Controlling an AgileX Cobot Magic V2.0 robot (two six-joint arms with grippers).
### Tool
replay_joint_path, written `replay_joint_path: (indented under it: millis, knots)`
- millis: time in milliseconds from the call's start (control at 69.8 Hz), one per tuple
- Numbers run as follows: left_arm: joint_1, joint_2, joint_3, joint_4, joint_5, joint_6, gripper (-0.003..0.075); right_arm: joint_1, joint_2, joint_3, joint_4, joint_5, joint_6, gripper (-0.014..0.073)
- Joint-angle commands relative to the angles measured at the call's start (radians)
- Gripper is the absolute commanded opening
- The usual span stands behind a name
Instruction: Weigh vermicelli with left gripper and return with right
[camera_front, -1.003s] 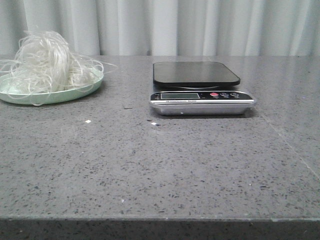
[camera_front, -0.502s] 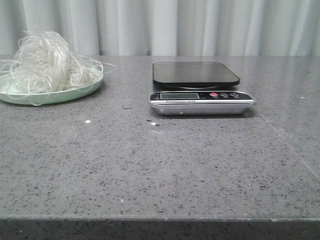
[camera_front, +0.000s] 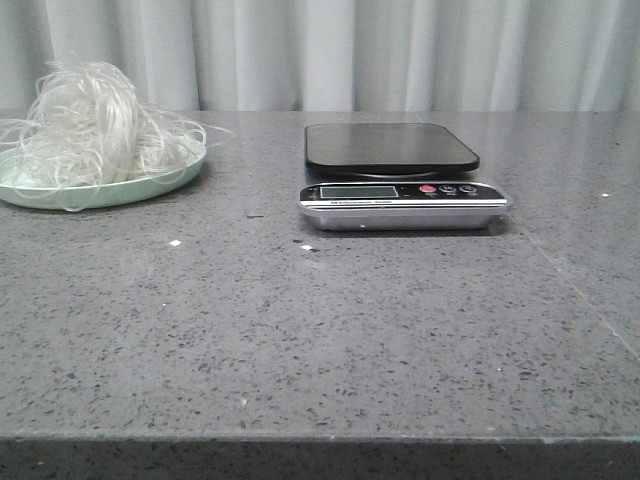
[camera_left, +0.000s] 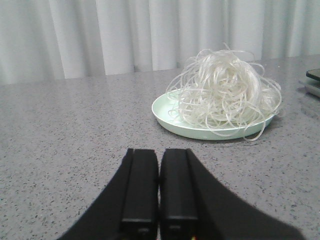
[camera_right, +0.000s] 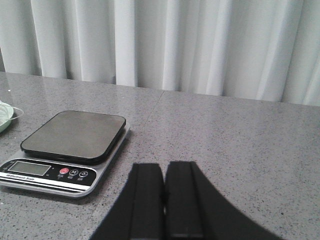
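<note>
Nothing moved; vermicelli (camera_front: 92, 120) on plate (camera_front: 120, 186).

A pale green plate (camera_front: 110, 188) sits far left on the grey speckled desk (camera_front: 320, 330). White curtains (camera_front: 400, 55) hang behind. A few small white specks (camera_front: 176, 243) lie on the desk.

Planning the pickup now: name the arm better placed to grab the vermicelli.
Left. Its shut claw faces the vermicelli on the green plate; the right claw faces the scale.

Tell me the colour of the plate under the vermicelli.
Pale mint green plate, under the whitish vermicelli; clearest in the left wrist view.
</note>
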Motion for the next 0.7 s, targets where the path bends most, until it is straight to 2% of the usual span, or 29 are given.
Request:
replay_joint_path:
  millis: [0, 272, 416, 544, 688]
  knots:
    - [0.002, -0.02, 0.006, -0.007, -0.086, 0.001, 0.0136, -0.007, 0.011, -0.025, -0.014, -0.086, -0.009, 0.0151]
    - [0.002, -0.02, 0.006, -0.007, -0.086, 0.001, 0.0136, -0.014, 0.011, -0.025, -0.016, -0.088, -0.009, 0.0151]
    - [0.002, -0.02, 0.006, -0.007, -0.086, 0.001, 0.0136, -0.065, 0.011, -0.011, -0.017, -0.097, -0.009, 0.0151]
    - [0.002, -0.02, 0.006, -0.007, -0.086, 0.001, 0.0136, -0.118, 0.011, 0.062, -0.017, -0.176, -0.009, 0.0151]
    - [0.002, -0.02, 0.006, -0.007, -0.086, 0.001, 0.0136, -0.129, 0.011, 0.18, -0.016, -0.296, -0.008, 0.0151]
